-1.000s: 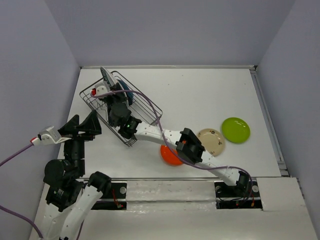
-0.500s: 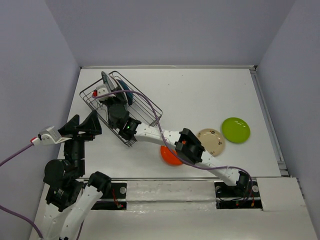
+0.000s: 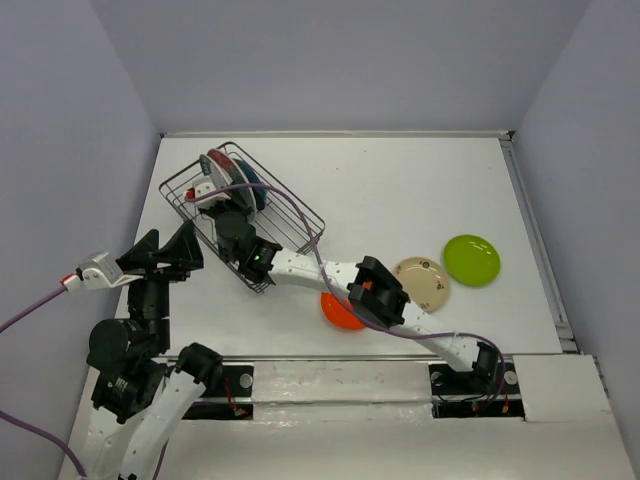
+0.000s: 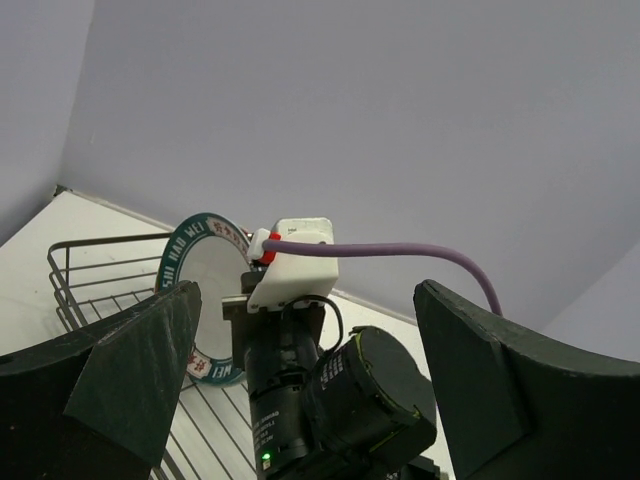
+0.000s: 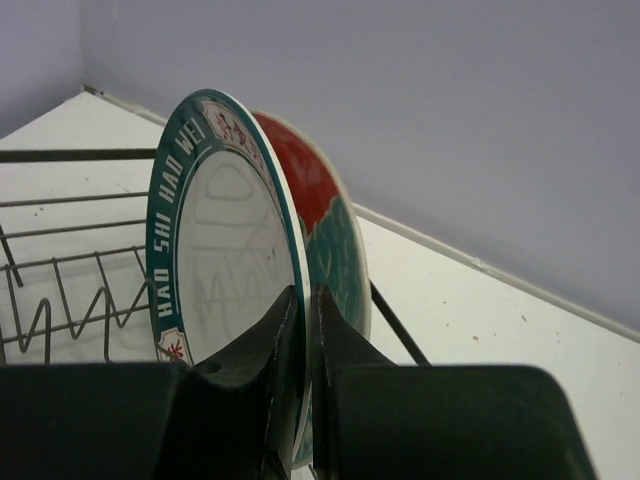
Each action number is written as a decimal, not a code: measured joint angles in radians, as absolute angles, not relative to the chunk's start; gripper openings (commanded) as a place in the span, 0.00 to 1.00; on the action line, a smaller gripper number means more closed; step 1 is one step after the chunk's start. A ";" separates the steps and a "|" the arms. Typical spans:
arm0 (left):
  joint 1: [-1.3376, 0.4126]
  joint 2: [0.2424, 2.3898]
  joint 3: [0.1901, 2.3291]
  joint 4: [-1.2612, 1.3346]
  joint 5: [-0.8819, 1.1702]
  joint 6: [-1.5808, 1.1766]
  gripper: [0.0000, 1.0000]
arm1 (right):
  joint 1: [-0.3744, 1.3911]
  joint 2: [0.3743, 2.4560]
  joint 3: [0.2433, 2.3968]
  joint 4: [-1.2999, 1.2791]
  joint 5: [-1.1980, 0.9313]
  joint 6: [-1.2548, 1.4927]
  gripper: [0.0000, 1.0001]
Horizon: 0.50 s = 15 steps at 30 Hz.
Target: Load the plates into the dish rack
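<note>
The rack (image 3: 285,215) sits at an angle on the far left part of the bench (image 3: 400,190). The right arm (image 3: 330,275) reaches from its base at the near right across to the rack's far left end.

In the right wrist view, the right jaws are closed narrow on the lower rim of the teal plate (image 5: 215,260). One finger (image 5: 240,400) is on the white face and the other is on the back. That plate stands upright on edge inside the rack. The red plate (image 5: 318,195) stands just behind it, also on edge; I cannot tell whether the two touch. The fingers hide the teal plate's bottom edge, so I cannot tell whether it rests on the wires. From above, the blue plate (image 3: 250,186) stands in the rack just right of those two.

The orange plate (image 3: 336,315) lies flat toward the near edge of the bench, partly under the right arm. The beige plate (image 3: 428,285) lies to its right. The green plate (image 3: 471,259) is close beside the beige one, further right and slightly farther back.

The left arm (image 3: 130,345) is raised at the near left, beside the rack's near left corner. The left jaws are wide open and hold nothing. In the left wrist view they frame the right arm's wrist camera (image 4: 295,265), the teal plate and the rack.
</note>
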<state>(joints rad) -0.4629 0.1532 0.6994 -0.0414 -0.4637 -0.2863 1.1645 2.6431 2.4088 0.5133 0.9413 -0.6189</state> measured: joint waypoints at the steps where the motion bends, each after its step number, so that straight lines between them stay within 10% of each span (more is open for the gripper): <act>1: -0.463 0.153 0.699 -0.042 -0.464 -0.286 0.99 | 1.164 2.643 2.403 0.507 0.939 -0.611 0.11; 5: -0.463 0.153 0.699 -0.042 -0.464 -0.286 0.99 | 1.166 2.643 2.389 0.479 0.925 -0.581 0.60; 15: -0.463 0.154 0.699 -0.041 -0.457 -0.286 0.99 | 1.143 2.120 1.856 0.216 0.648 -0.218 0.63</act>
<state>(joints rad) -0.4633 0.1543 0.6994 -0.0414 -0.4572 -0.2859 1.1431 2.1197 1.8561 0.2161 0.6483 -0.2176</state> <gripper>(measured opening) 0.990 0.672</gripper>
